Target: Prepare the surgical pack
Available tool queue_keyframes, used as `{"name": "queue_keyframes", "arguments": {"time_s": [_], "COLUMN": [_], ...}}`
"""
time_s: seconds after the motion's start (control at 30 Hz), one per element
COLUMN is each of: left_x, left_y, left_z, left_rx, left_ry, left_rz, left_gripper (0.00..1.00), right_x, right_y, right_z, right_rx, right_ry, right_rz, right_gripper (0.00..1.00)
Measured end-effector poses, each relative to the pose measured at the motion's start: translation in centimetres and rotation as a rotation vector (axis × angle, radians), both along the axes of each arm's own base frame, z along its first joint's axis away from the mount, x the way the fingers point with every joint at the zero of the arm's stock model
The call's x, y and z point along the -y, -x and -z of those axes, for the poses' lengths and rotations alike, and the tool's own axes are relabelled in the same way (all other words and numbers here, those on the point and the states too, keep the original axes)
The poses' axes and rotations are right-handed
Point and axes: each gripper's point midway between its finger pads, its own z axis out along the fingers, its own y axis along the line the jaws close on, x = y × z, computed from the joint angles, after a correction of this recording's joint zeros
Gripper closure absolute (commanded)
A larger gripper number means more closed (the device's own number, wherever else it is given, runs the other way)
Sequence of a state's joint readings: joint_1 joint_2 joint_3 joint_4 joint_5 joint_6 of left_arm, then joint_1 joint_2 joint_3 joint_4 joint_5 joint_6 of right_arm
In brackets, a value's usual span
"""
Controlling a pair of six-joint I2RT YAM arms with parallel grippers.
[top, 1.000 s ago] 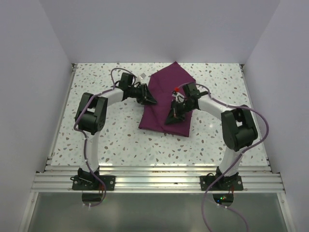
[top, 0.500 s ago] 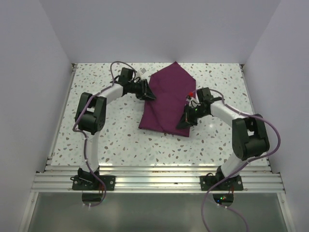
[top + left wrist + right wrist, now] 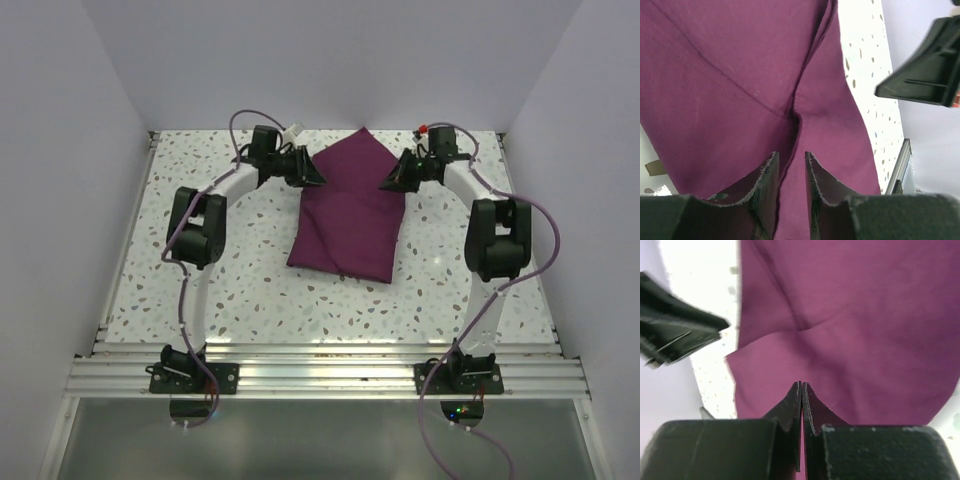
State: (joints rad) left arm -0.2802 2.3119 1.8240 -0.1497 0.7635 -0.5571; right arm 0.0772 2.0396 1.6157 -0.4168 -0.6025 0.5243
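Counting one deep purple-maroon fabric cloth [image 3: 345, 220], lying folded flat on the white speckled bench [image 3: 230, 280], in the far middle part, with a pointed corner towards the back wall and a squarer end towards the near edge. Showing overlapped layers, with a notch on each side at the meeting of upper flap and lower part.

Counting two white-and-black arms [image 3: 200, 215], bolted to one ribbed aluminium rail [image 3: 320, 365] at the near edge, both reaching far and bending inwards to the cloth from opposite sides. Counting two claws, each with two dark fingers.

Seeing the left claw [image 3: 790, 157] at the cloth's far left edge, standing narrowly parted, with purple fabric and a fold line showing through the slit between the fingers. Not managing to tell from these views whether touching the fabric or hovering just over it.

Seeing the right claw [image 3: 801, 386] at the cloth's far right edge, pressed fully together, fingertip against fingertip, closed on itself only, pointing across the fabric towards the other claw. Facing each other, well apart, with the cloth's far flap between.
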Motion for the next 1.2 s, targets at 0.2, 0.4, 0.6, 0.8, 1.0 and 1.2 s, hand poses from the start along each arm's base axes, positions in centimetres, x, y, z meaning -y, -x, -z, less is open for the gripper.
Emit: {"name": "queue_keyframes", "arguments": {"time_s": [0.2,0.4,0.6,0.8,1.0,1.2], "left_x": [0.7,1.5,0.3,-1.3,-1.7,-2.8], "left_y": [0.7,1.2,0.6,-0.9,-0.7,1.3], "left_z": [1.4,1.7,4.4,7.4,7.7,7.9], "left_rx": [-0.027,-0.027,-0.069,-0.123,-0.126,-0.16], "left_ry": [-0.004,-0.009,-0.046,-0.069,-0.072,-0.082], "left_rz": [0.021,0.041,0.016,-0.015,-0.01,-0.009], "left_gripper": [0.68,0.69,0.68,0.69,0.71,0.74], "right_x": [0.2,0.2,1.4,1.9,1.1,-0.8], "right_y": [-0.8,-1.8,-2.2,-3.6,-3.5,-2.8], "right_z": [4.8,6.9,9.5,10.0,10.1,10.1], "right_rx": [-0.094,-0.119,-0.174,-0.173,-0.182,-0.186], "right_ry": [0.021,0.025,0.026,0.013,-0.004,-0.009], "right_rz": [0.023,0.039,0.088,0.103,0.081,0.037], "right_gripper": [1.0,1.0,1.0,1.0,1.0,1.0]}}
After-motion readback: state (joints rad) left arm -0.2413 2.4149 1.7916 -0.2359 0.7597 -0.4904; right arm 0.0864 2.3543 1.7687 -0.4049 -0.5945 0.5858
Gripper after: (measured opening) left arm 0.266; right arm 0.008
